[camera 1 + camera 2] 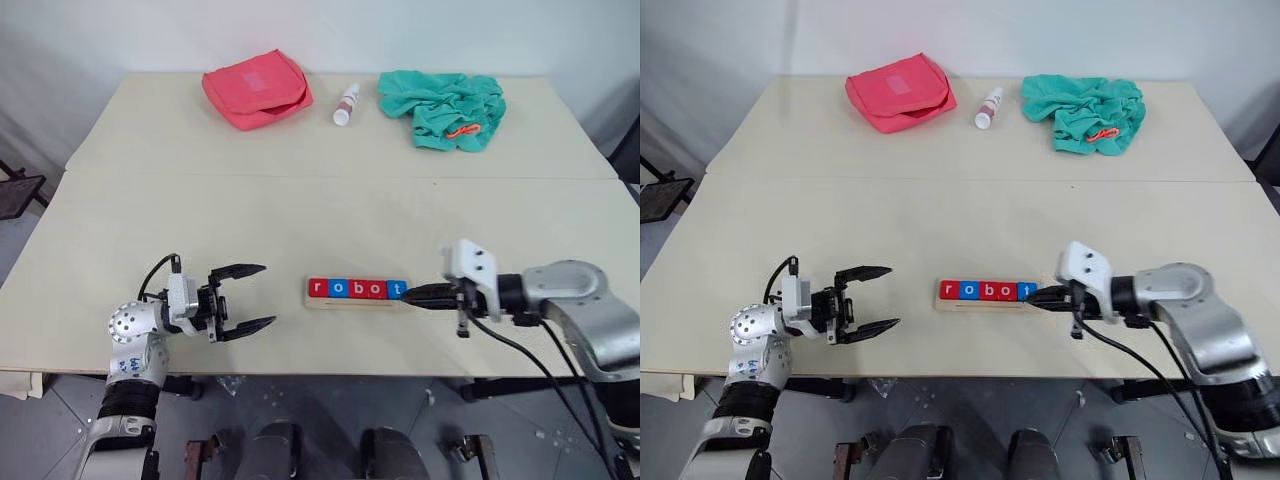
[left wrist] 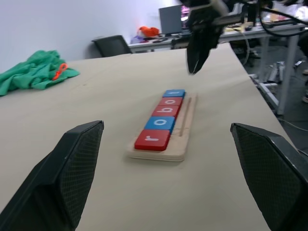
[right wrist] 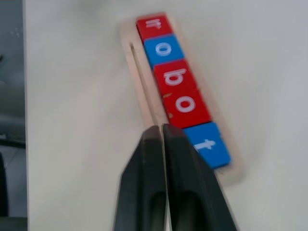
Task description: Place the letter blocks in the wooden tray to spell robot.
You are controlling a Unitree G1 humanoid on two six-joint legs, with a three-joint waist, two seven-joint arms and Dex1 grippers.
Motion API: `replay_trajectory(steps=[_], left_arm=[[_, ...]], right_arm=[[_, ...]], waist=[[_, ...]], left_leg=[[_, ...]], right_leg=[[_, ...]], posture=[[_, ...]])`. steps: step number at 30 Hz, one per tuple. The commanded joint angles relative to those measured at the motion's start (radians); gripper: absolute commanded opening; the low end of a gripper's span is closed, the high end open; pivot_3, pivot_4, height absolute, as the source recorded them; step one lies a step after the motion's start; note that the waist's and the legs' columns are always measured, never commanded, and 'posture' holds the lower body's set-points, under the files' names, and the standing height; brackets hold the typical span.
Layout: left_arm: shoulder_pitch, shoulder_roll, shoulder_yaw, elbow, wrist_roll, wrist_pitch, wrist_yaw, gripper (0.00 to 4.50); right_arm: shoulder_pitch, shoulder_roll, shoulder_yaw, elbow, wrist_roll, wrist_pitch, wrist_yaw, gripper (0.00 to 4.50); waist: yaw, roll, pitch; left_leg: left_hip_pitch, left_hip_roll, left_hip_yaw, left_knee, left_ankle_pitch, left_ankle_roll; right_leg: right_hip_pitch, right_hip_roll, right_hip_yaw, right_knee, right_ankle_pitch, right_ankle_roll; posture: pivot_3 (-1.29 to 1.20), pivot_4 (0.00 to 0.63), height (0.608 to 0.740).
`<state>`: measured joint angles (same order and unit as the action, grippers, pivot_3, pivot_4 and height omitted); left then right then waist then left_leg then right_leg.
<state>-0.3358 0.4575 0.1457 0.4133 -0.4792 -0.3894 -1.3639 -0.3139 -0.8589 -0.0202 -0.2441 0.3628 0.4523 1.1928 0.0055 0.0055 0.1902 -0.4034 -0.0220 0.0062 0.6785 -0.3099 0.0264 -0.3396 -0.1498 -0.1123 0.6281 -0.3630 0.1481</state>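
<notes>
Five letter blocks lie in a row in the wooden tray near the table's front edge, reading r, o, b, o, t: red, blue, red, red, blue. My right gripper is shut and holds nothing; it hovers just off the tray's right end, beside the blue t block. In the right wrist view its fingertips press together above the tray's groove. My left gripper stands open and empty to the left of the tray, pointing at it, and its fingers frame the row.
At the back of the table lie a red pouch, a small white bottle and a crumpled teal cloth. A seam crosses the tabletop. The table's front edge runs just below both grippers.
</notes>
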Motion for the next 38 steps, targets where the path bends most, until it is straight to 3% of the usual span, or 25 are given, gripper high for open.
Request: replay_trajectory(steps=[1,7,10,16,27,38], left_arm=[[0.005,0.037,0.024,-0.014,0.052,-0.037,0.067,4.5],[0.001,0.06,0.059,-0.022,0.064,-0.036,0.167,4.5],[0.005,0.073,0.069,-0.036,0.025,-0.021,0.143,4.5],[0.031,0.105,0.137,-0.063,-0.06,0.049,0.134,4.5],[0.06,0.116,0.171,-0.073,-0.136,0.1,0.035,4.5],[0.066,0.115,0.174,-0.078,-0.139,0.115,-0.006,4.5]], right_arm=[[0.049,-0.027,-0.096,0.089,0.012,-0.167,0.06,1.32],[0.092,-0.03,-0.183,0.3,0.047,-0.391,0.184,3.42],[0.079,-0.022,-0.204,0.374,0.081,-0.439,0.235,4.47],[0.058,-0.054,-0.221,0.635,0.138,-0.602,0.418,4.47],[-0.045,-0.092,-0.157,0.839,0.295,-0.642,0.422,4.47],[-0.05,-0.112,-0.119,0.852,0.358,-0.651,0.422,4.47]], waist=[[0.0,0.0,0.0],[0.002,0.0,0.0],[-0.002,0.0,0.0],[-0.005,0.0,0.0],[-0.004,0.0,0.0],[-0.005,0.0,0.0]], left_leg=[[0.0,0.0,0.0,0.0,0.0,0.0],[0.0,0.0,0.001,0.0,0.0,0.0],[0.0,0.0,0.001,0.0,0.0,0.0],[0.0,0.0,0.001,0.0,0.0,0.0],[0.001,0.001,0.001,0.001,0.0,0.0],[0.001,0.001,0.001,0.001,0.0,0.0]], right_leg=[[0.0,0.0,0.0,0.0,0.0,0.0],[0.0,0.0,0.0,0.0,0.0,0.0],[0.0,0.0,0.0,0.0,0.0,0.0],[0.001,0.0,-0.001,0.0,0.0,0.0],[0.001,0.0,-0.001,0.0,0.0,0.0],[0.001,0.0,-0.001,0.0,0.0,0.0]], posture=[[0.0,0.15,0.74],[0.0,0.15,0.74],[0.0,0.15,0.74],[0.0,0.15,0.74],[0.0,0.15,0.74],[0.0,0.15,0.74]])
